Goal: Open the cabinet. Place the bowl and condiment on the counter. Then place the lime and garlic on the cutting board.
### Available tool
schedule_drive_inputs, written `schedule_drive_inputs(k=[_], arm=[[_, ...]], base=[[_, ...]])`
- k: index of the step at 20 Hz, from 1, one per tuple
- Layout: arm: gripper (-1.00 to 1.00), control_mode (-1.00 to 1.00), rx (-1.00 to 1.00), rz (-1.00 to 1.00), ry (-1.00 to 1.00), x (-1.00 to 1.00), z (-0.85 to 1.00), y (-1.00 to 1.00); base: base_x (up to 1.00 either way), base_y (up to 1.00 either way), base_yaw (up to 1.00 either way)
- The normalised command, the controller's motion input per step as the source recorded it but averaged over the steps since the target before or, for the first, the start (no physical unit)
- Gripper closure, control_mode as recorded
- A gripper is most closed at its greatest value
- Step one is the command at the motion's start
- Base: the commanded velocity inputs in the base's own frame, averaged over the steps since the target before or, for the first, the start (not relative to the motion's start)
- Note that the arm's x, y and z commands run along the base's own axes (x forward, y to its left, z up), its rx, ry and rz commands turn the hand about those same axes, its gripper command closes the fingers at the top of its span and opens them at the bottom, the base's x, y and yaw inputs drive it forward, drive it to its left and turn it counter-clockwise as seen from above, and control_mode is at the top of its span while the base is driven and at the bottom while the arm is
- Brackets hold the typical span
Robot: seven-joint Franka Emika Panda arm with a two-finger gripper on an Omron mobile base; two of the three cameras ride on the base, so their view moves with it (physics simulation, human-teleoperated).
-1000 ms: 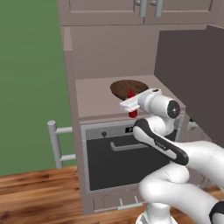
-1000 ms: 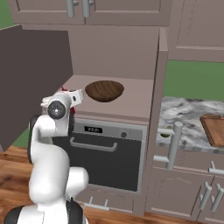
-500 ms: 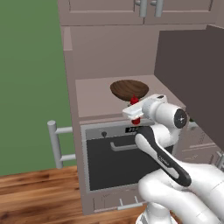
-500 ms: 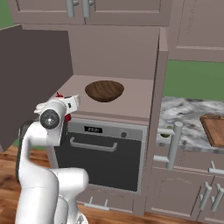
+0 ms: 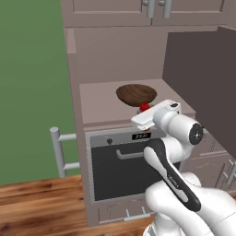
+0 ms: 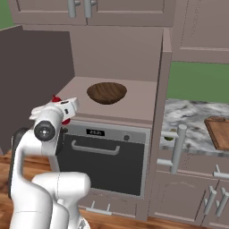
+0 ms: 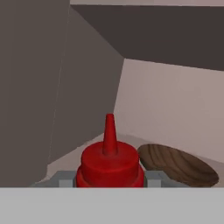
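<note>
The pincer [image 7: 109,183] is clamped on the slim red squeeze bottle [image 7: 110,164] near the cabinet shelf's front edge, beside the wide dark-brown wooden bowl [image 5: 136,94], and a careless swing could knock it against the open door

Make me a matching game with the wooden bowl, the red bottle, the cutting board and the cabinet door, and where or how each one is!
Things:
1. wooden bowl
2. red squeeze bottle
3. cutting board
4. cabinet door

Places or states:
A. on the marble counter
B. swung open
C. on the cabinet shelf
D. between the end effector fingers

Pairs: 1-C, 2-D, 3-A, 4-B
</note>
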Motion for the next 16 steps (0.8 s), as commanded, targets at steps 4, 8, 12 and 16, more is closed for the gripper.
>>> schedule_drive_inputs(k=[4, 8, 12, 16], arm=[[1.0, -1.0, 0.0, 0.0, -0.04, -0.14, 0.21, 0.0], [1.0, -1.0, 0.0, 0.0, 0.0, -0.13, 0.14, 0.0], [1.0, -1.0, 0.0, 0.0, 0.0, 0.0, 0.0, 0.0], [1.0, -1.0, 0.0, 0.0, 0.0, 0.0, 0.0, 0.0]], base=[[0.0, 0.0, 0.0], [0.0, 0.0, 0.0], [0.0, 0.0, 0.0], [0.0, 0.0, 0.0]])
